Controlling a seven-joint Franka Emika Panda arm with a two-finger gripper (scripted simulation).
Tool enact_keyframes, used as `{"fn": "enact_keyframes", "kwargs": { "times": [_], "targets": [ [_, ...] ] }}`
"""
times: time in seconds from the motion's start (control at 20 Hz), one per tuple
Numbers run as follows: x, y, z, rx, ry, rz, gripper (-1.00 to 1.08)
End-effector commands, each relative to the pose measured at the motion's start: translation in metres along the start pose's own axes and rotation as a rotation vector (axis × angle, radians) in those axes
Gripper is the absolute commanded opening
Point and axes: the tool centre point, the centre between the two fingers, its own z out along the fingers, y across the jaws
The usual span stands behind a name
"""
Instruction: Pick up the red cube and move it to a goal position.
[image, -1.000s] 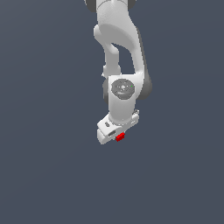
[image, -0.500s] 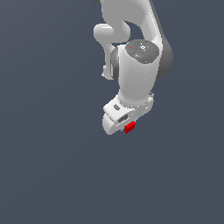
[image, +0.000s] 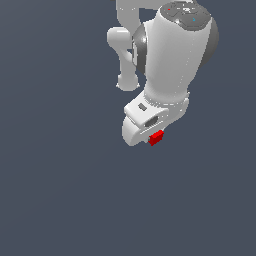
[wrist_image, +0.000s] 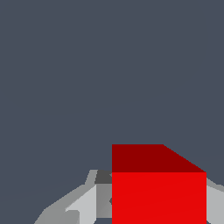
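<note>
Background: flat, even slate-grey fills both views; no edge, seam or horizon shows, so whether this grey is a bench top or open space cannot be told.

Red cube: the red cube (image: 156, 137) sits at the lower tip of the white gripper (image: 152, 134), poking out below and toward the exterior view's right of the gripper body; only a small red part of it shows there, the rest hidden behind white housing.

Cube up close: in the wrist view the red cube (wrist_image: 158, 192) is large and near the camera; one bright face is turned to the lens and a darker red face slopes away behind it (plain faces, no marks).

Gripper state: pale grey fingers (wrist_image: 85, 205) flank the cube on both sides in the wrist view, one side plainly seen, the other only a sliver at the frame edge; the cube lies between them and touching, so the gripper is pinching the red cube.

Cube and surface: nothing lies under the cube in either view but plain grey; no shadow or contact line is visible, so I cannot tell whether it rests on anything.

Arm pose: the arm (image: 172, 55) comes down from the top of the exterior view, its thick white last link tilted, the upper end toward the exterior view's right and the gripper end lower and toward the left; a slimmer white link (image: 122, 50) stands behind it on the exterior view's left.

Wrist cap: a dark grey round cap (image: 187, 15) tops the thick link (tiny coloured dots on it, too small to read).
</note>
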Motion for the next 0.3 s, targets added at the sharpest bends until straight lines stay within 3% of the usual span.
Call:
{"fn": "enact_keyframes", "kwargs": {
  "times": [0.0,0.25],
  "targets": [
    [0.002,-0.0007,-0.0067,0.0,-0.001,0.0,-1.0],
    [0.0034,-0.0003,-0.0086,0.0,-0.001,0.001,-1.0]
  ]
}}
